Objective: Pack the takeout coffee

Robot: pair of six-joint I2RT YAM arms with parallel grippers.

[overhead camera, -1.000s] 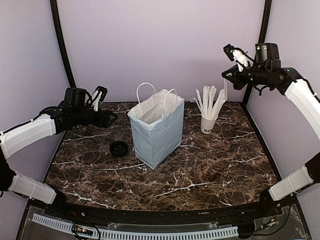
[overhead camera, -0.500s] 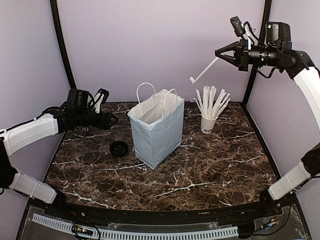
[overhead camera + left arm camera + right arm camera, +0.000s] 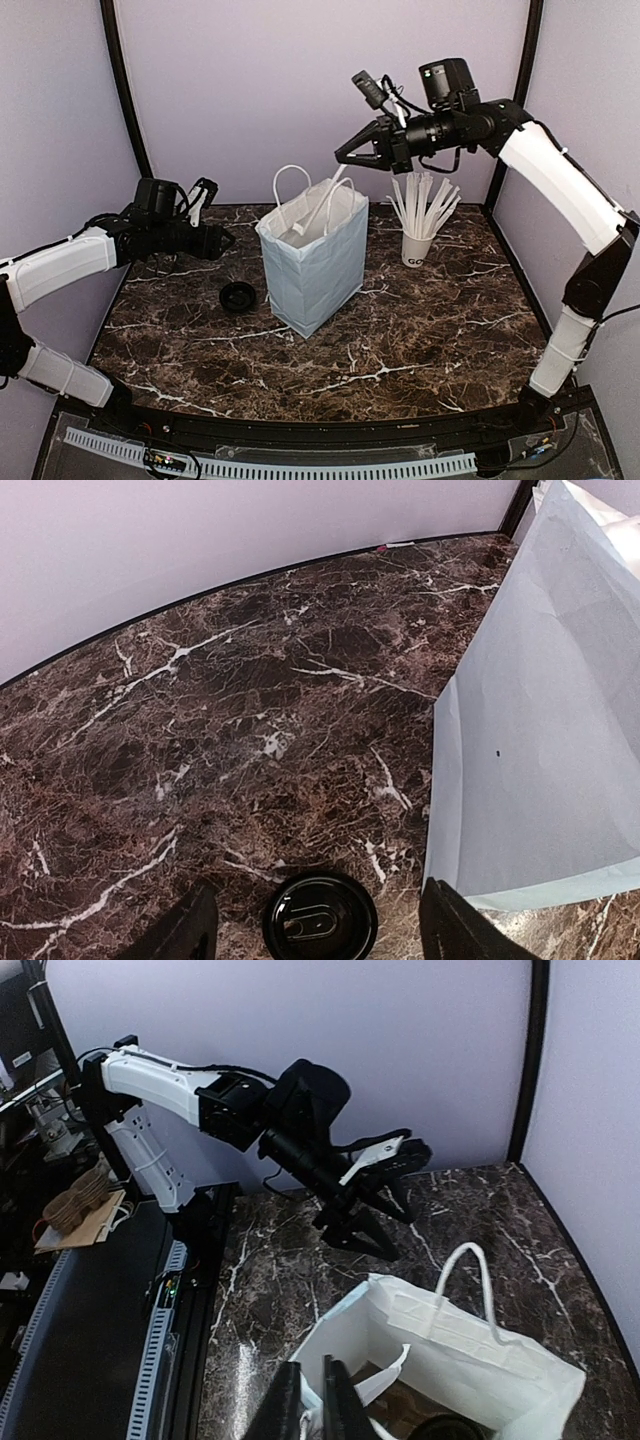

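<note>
Right pincer (image 3: 338,162) hangs just above the open paper bag (image 3: 315,265), pinched shut on a thin white stick (image 3: 318,205) that slants down into the bag's mouth. The coffee cup is not plainly visible. A dark round shape (image 3: 440,1426) deep inside the bag, directly below this pincer, may be part of it. Left pincer (image 3: 228,238), open and empty, sits farther off.

Table (image 3: 400,340) looks like polished brown marble; bag (image 3: 315,265) is matt, creased white paper; lid (image 3: 238,296) is glossy black plastic.
</note>
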